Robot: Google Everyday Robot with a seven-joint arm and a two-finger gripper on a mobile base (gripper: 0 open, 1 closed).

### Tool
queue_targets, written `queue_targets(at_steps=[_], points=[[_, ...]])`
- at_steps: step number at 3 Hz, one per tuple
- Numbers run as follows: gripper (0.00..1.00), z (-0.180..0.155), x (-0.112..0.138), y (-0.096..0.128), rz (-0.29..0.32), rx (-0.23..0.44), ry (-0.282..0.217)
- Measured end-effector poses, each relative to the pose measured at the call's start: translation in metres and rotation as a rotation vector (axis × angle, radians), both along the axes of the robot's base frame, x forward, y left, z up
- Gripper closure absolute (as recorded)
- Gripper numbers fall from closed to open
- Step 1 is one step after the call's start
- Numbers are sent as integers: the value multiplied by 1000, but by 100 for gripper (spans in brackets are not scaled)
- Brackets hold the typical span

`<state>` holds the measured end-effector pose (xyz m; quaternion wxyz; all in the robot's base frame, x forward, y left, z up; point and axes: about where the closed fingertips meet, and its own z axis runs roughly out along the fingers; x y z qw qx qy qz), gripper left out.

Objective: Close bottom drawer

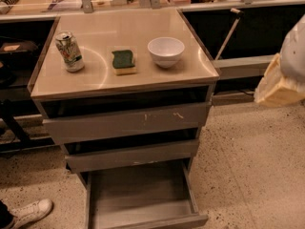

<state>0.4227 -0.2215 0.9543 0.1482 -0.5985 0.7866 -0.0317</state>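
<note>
The bottom drawer [141,192] is pulled far out from the grey-brown cabinet, and its shallow flat box is empty. Its slim front panel [157,222] is near the lower edge of the camera view. The middle drawer front [131,156] and the scratched top drawer front [127,123] above it stand slightly out. My gripper [279,84] shows as a white and beige shape at the right edge, level with the cabinet top. It is well right of the drawers and touches nothing.
On the cabinet top [95,75] stand a drink can [69,51], a green sponge [124,62] and a white bowl [166,51]. A white shoe [28,212] is at the lower left. Dark shelving and a counter run behind. Speckled floor [252,166] lies to the right.
</note>
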Motion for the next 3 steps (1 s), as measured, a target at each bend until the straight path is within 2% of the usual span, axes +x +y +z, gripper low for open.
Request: queue_targets(at_steps=[1,2,3], points=[[100,-53,-32,-13,-45,-1,49],[100,-137,-68,-28,-90,5,158],[100,-135,-67,-28,-89,5,155]])
